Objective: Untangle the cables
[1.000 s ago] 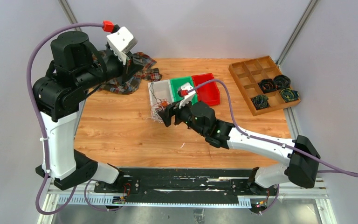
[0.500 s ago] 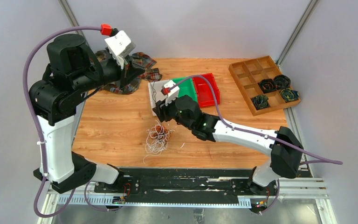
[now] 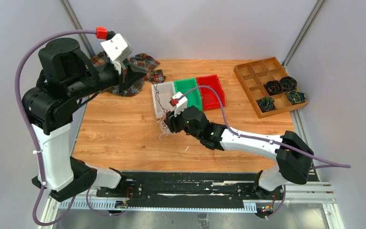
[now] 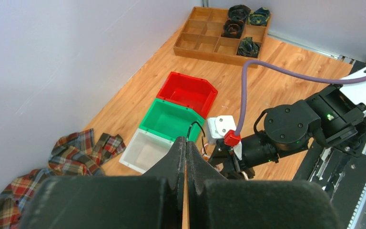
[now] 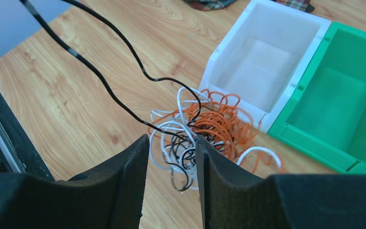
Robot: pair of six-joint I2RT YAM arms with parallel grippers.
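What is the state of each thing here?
cables: tangled, one bunch
black cable: rises in loose bends from the bunch
left gripper: shut on black cable
right gripper: open, astride the bunch
white bin: empty
green bin: empty
red bin: empty
plaid cloth: crumpled
wooden tray: partly filled

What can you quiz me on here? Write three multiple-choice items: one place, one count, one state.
1. The cable bunch is: A in the air beside the white bin; B inside that bin; C in the wooden tray.
2. Count the dark coils in the tray: A one; B seven; C four.
3. The left end effector is: A wide open; B shut on a black cable; C shut on a dark coil.
Key: A, it hangs from the black cable; C, four cells hold coils; B, fingers meet on the wire.
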